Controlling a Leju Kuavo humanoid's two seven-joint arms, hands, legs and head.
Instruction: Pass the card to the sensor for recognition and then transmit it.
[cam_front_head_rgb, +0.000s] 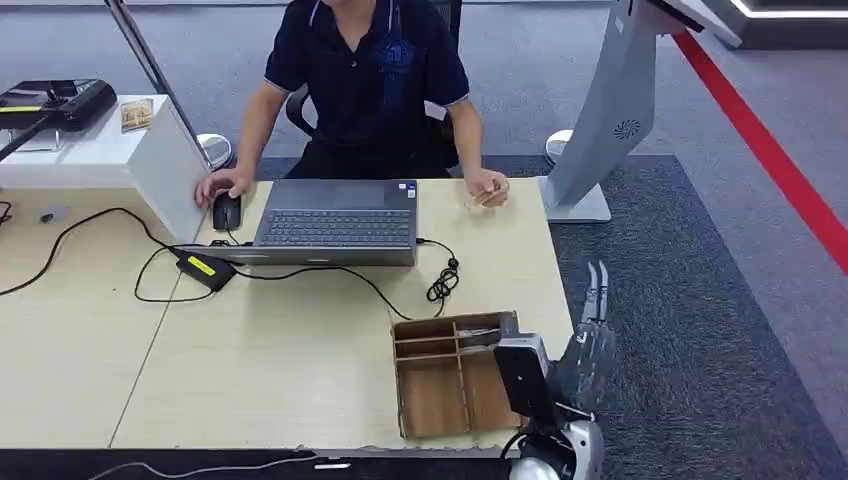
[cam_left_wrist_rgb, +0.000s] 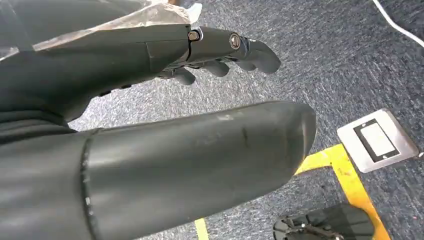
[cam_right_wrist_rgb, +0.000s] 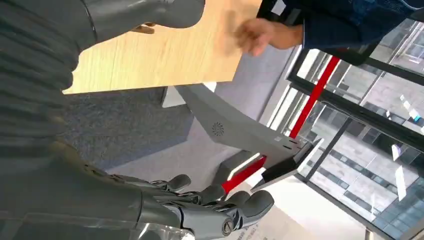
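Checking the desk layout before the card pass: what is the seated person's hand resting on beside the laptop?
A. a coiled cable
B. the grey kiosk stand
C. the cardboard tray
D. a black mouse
D: in the head view the person's hand lies over the black mouse, just beside the laptop keyboard.

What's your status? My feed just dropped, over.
Right robot hand open, empty, raised beside table. Left robot hand open, hanging over carpet. Cardboard tray by right hand; card inside unclear. Grey stand beyond table corner.
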